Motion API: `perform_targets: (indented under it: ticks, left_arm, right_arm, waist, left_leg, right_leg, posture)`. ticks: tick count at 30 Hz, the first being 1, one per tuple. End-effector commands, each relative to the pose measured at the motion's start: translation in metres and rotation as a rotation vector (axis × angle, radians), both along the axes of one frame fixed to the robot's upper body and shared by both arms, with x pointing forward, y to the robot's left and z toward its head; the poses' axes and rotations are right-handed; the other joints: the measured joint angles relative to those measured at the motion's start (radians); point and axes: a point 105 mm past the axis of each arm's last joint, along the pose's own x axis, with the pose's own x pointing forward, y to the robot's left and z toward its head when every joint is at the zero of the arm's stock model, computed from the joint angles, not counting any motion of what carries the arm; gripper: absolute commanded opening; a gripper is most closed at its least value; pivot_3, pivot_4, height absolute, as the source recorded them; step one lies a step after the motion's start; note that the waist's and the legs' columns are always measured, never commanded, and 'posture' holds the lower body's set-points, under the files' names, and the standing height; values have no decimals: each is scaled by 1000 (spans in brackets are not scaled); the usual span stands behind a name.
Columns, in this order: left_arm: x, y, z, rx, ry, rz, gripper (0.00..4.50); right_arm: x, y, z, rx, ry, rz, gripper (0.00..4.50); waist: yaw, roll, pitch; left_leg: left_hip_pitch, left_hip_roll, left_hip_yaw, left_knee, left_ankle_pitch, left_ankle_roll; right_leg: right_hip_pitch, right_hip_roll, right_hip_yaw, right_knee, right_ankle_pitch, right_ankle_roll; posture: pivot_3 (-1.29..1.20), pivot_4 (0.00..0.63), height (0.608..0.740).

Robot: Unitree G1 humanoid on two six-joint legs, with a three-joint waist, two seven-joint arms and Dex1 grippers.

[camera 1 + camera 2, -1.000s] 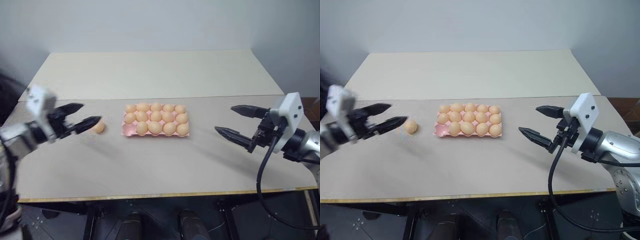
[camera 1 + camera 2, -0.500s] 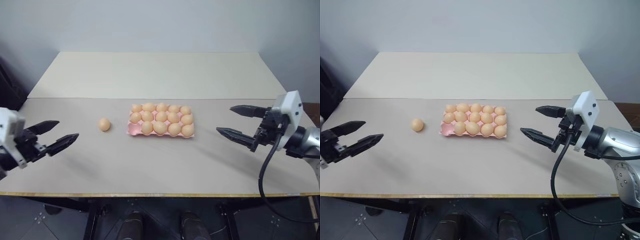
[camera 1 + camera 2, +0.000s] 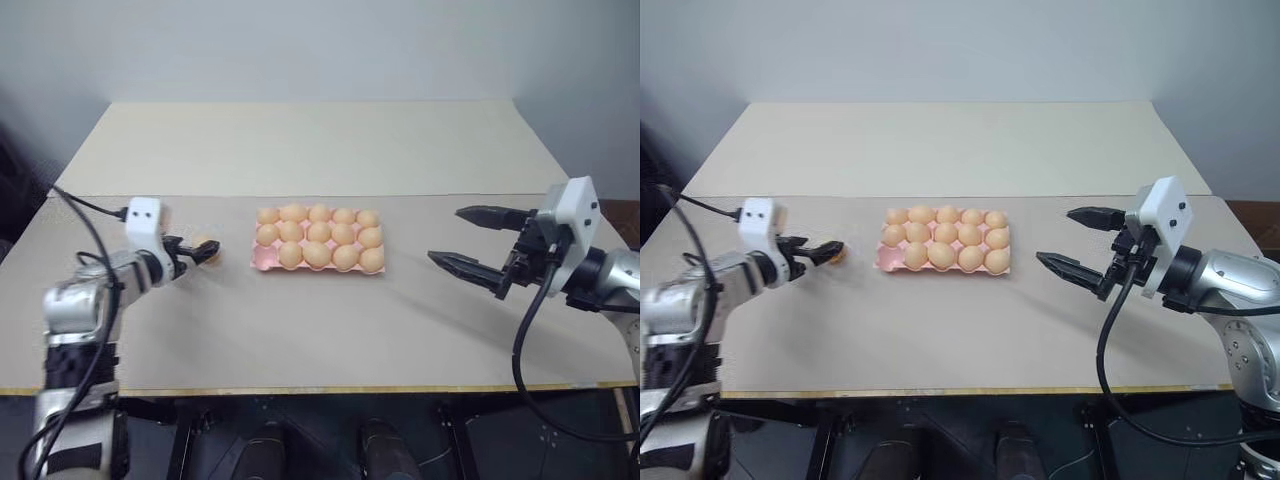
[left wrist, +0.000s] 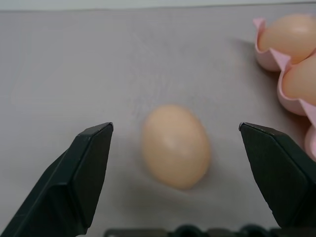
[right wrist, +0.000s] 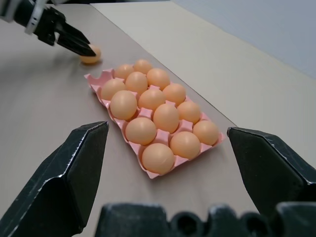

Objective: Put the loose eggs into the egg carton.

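One loose egg (image 4: 175, 145), tan-orange, lies on the table just left of the egg carton (image 3: 256, 262). My left gripper (image 3: 204, 251) is low over the table and open. Its fingers (image 4: 89, 173) stand on either side of the egg with a gap on both sides. The pale-pink carton (image 5: 98, 81) holds several eggs, and its front-left corner cup, the one nearest the loose egg (image 5: 90, 54), is bare. My right gripper (image 3: 445, 236) hovers open to the right of the carton with nothing between its fingers, pointing toward it.
The tan table has a seam across it behind the carton, with a paler far half (image 3: 300, 140). Its front edge (image 3: 320, 388) runs close below both arms. A black cable (image 3: 525, 330) hangs from my right wrist.
My left gripper has swung forward and down from the table's left side and now straddles the loose egg. The right gripper has held still. The camera view shifted slightly.
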Motion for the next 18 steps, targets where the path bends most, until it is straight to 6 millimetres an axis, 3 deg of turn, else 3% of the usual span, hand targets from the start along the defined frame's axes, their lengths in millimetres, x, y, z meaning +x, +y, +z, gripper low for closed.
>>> perform_targets:
  ticks: [1, 6, 11, 14, 18]
  left_arm:
    - [15, -3, 5, 20, -28, 28, 4458]
    - [23, -11, 3, -7, -22, 60, 3224]
    - [2, -19, 28, 10, -99, -46, 1748]
    - [-19, -26, 58, 37, -203, -145, 1748]
    - [-30, -52, 77, 35, -256, -305, 1748]
  right_arm:
    - [-6, 6, 13, 15, -64, 24, 4500]
    - [-10, 7, 16, 50, -66, 10, 4500]
    - [-8, 2, 18, 48, -81, -42, 4500]
    - [-10, 1, 17, 56, -78, -52, 4500]
    - [-9, 3, 14, 54, -75, -54, 4500]
  waist:
    - [-1, 0, 0]
    - [-2, 0, 0]
    - [-5, 0, 0]
    - [-6, 0, 0]
    - [2, 0, 0]
  left_leg:
    - [0, 0, 0, 0, 0, 0]
    - [-1, 0, 0, 0, 0, 0]
    - [-1, 0, 0, 0, 0, 0]
    - [-2, 1, 0, 0, 0, 0]
    - [0, 0, 0, 1, 0, 0]
  right_leg:
    - [0, 0, 0, 0, 0, 0]
    - [-1, 0, 0, 1, 0, 0]
    - [-1, 0, 0, 2, 0, 0]
    - [-2, 1, 0, 2, 0, 0]
    - [0, 0, 0, 1, 0, 0]
  posture:
    - [0, 150, 740]
    - [0, 150, 740]
    - [0, 150, 740]
    - [0, 150, 740]
    - [0, 150, 740]
